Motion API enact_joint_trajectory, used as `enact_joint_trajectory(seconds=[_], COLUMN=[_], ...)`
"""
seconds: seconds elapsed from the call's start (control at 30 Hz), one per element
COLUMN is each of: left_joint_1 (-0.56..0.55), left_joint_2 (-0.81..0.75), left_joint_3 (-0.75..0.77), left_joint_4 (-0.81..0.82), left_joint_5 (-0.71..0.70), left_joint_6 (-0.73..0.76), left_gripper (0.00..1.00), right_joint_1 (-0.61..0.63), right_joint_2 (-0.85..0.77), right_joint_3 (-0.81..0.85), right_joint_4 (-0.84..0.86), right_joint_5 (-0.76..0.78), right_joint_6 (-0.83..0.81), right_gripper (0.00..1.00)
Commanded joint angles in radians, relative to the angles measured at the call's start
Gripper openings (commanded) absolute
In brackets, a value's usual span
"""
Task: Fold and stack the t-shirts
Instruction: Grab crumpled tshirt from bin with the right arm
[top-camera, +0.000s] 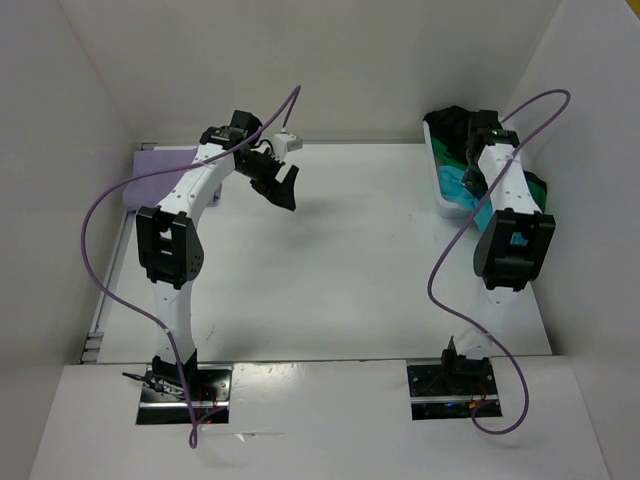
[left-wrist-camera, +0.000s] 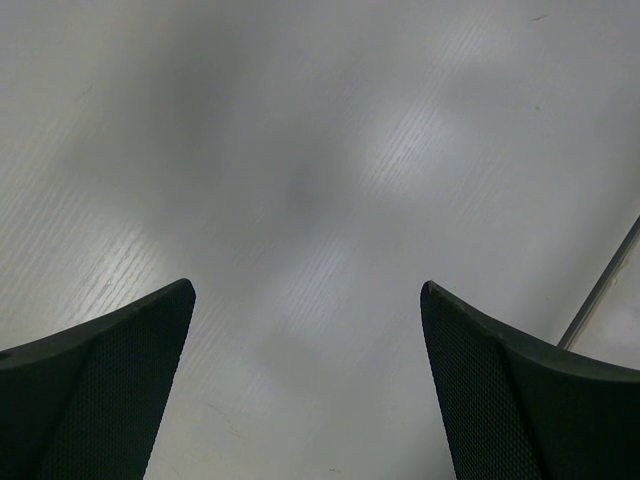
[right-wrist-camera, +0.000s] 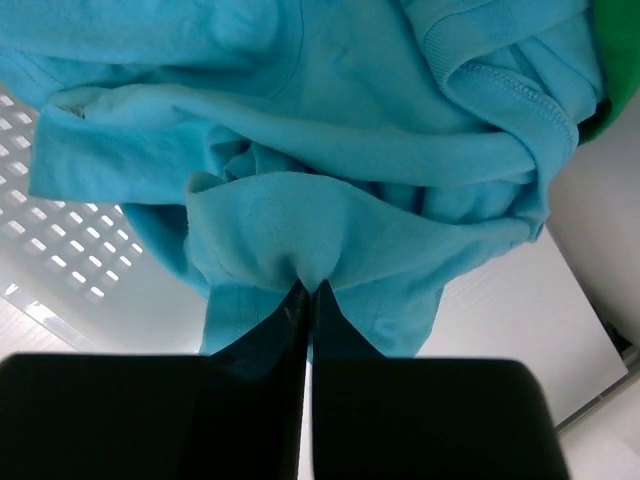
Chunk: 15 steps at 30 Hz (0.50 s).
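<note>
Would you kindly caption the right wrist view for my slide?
Right gripper shut on a fold of the turquoise t-shirt.

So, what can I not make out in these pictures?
- Top view: right gripper hidden under its own arm, over the white bin.
- Top view: black shirt and green shirt mostly covered by that arm.
- Top view: lavender shirt partly behind the left arm; folding unclear.
- Right wrist view: turquoise shirt cut off by the edges; whole shape unknown.
</note>
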<state>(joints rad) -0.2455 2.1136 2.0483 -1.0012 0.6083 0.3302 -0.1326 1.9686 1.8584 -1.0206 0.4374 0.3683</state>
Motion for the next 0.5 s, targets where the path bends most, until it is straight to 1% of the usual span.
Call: enact_joint_trajectory(seconds=[0.0, 0.1, 0.13, 0.2, 0.23, 0.27, 0.33, 0.37, 0.4, 0.43, 0.47], left_joint_1=[0.005, 0.005, 0.005, 0.005, 0.005, 0.005, 0.005, 0.005, 0.005, 0.005, 0.005], left_joint_2=[-0.032, -0.032, -0.041, -0.05, -0.05, -0.05, -0.072, -0.087, -0.096, -0.107, -0.119], left_joint_3=[-0.01, -0.01, -0.01, -0.01, -0.01, -0.01, -0.019, -0.028, -0.028, -0.042, -0.051], left_joint_4=[0.007, 0.007, 0.007, 0.007, 0.007, 0.007, 0.007, 0.007, 0.007, 0.007, 0.019], left_joint_5=[0.028, 0.028, 0.019, 0.01, 0.001, 0.001, -0.021, -0.021, -0.036, -0.053, -0.062], left_joint_6=[-0.008, -0.008, -0.008, -0.008, -0.008, -0.008, -0.008, -0.017, -0.017, -0.017, -0.017], left_gripper=[1.0, 1.0, 1.0, 1.0, 1.0, 1.0, 1.0, 1.0, 1.0, 1.0, 1.0], right_joint_1=[0.002, 0.002, 0.002, 0.025, 0.042, 0.062, 0.137, 0.168, 0.201, 0.276, 0.319], right_joint_2=[-0.011, -0.057, -0.095, -0.149, -0.205, -0.229, -0.276, -0.289, -0.303, -0.318, -0.348], right_joint_3=[0.053, 0.065, 0.079, 0.128, 0.152, 0.221, 0.304, 0.384, 0.413, 0.441, 0.478], right_joint_4=[0.034, 0.034, 0.034, 0.048, 0.057, 0.057, 0.057, 0.057, 0.069, 0.082, 0.123], right_joint_5=[0.015, -0.006, -0.006, 0.007, 0.026, 0.047, 0.119, 0.153, 0.187, 0.255, 0.295], right_joint_6=[0.0, -0.011, -0.011, -0.02, -0.031, -0.046, -0.066, -0.066, -0.078, -0.106, -0.129], right_gripper=[0.0, 0.0, 0.0, 0.0, 0.0, 0.0, 0.0, 0.0, 0.0, 0.0, 0.0])
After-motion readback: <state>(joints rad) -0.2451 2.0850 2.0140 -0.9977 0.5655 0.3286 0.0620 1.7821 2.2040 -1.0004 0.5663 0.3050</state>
